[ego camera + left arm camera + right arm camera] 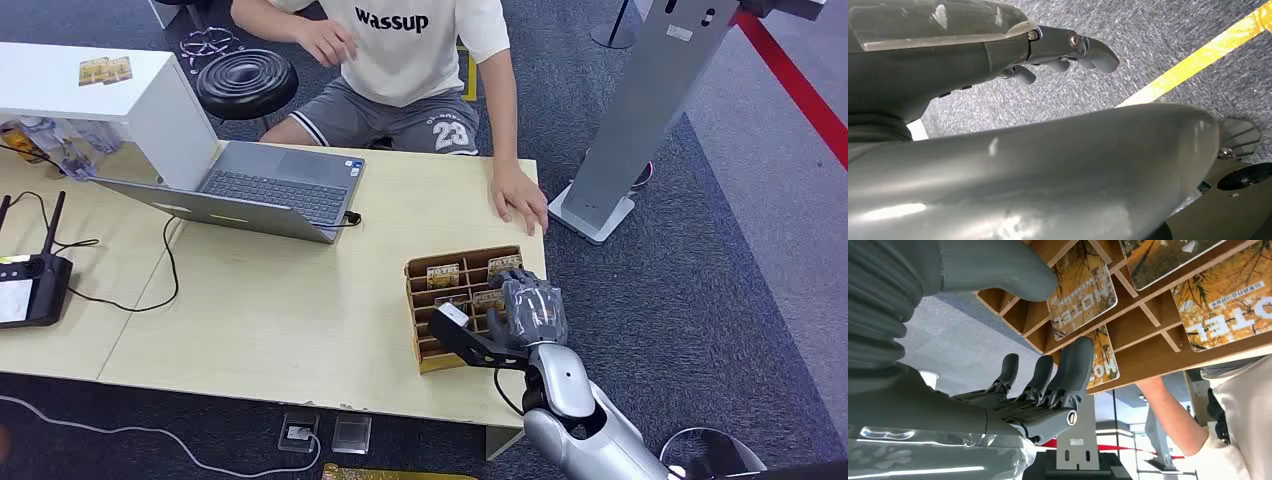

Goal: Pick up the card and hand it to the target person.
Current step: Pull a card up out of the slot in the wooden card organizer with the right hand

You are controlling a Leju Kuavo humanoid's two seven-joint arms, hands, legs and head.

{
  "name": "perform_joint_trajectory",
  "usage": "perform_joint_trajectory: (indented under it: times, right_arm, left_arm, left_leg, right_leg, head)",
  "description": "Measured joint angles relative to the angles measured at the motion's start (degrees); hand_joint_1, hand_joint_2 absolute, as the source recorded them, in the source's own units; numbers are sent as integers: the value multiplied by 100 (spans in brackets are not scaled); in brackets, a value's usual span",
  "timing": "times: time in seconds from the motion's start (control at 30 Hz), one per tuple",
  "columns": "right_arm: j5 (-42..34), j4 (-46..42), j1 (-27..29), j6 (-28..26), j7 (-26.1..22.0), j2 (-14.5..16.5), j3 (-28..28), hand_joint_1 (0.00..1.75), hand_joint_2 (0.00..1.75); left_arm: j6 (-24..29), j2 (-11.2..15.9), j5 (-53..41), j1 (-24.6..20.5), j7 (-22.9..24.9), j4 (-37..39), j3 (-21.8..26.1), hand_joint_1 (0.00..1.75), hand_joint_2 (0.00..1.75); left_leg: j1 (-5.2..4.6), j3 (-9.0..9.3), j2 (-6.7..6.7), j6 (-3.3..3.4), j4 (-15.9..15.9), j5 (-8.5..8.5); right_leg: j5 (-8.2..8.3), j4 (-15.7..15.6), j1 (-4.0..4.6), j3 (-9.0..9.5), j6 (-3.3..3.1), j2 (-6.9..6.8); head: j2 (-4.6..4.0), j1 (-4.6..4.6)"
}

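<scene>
A wooden card rack (413, 310) stands near the table's right front corner, with several yellow "MOTEL" cards (442, 275) in its slots. My right hand (530, 308) is at the rack's right side, over the slots. In the right wrist view the thumb (998, 270) lies beside one slotted card (1083, 295), and the fingers (1075, 365) reach under the shelf below it, in front of another card (1105, 360). Nothing is lifted out. The person (420, 60) sits across the table, one hand (520, 200) flat on its edge. My left hand (1083, 47) hangs over carpet, holding nothing.
An open laptop (260, 190) sits at the back centre of the table, and a white box (150, 110) with cards on top at back left. A controller (30, 290) lies at the left. A grey metal stand (640, 110) rises right of the table, and a black stool (246, 82) stands beyond the table at back left.
</scene>
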Motion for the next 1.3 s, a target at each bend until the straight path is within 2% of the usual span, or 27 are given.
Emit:
perform_joint_trajectory:
  times: [0.5,0.9,1.0,1.13,1.3]
  right_arm:
    - [-5,98,-35,26,-18,31,22,86,175]
    - [-15,135,-86,4,-67,48,70,63,175]
    - [-17,155,-102,5,-80,56,85,67,175]
    - [-24,178,-117,7,-95,58,106,93,175]
    - [-29,191,-128,-1,-104,57,109,102,175]
  left_arm:
    - [13,-3,10,2,0,6,18,0,0]
    - [31,-10,38,48,-14,0,56,0,0]
    - [30,-9,45,58,-19,-4,63,0,0]
    - [38,-8,55,72,-32,-8,74,0,0]
    - [45,-15,55,80,-39,-11,74,0,0]
  left_leg:
    - [0,0,2,0,0,0]
    - [-1,1,7,0,0,-1]
    - [-1,2,8,0,-1,-1]
    - [-1,1,9,0,0,-1]
    - [-1,1,10,0,0,-2]
  right_leg:
    - [0,0,0,-1,0,2]
    - [0,1,-1,-1,-1,7]
    - [1,1,0,-1,-1,7]
    - [1,2,-1,-2,0,9]
    - [0,2,-1,-2,0,10]
  head:
    - [0,0]
    - [0,0]
    - [0,0]
    - [0,0]
    - [0,0]
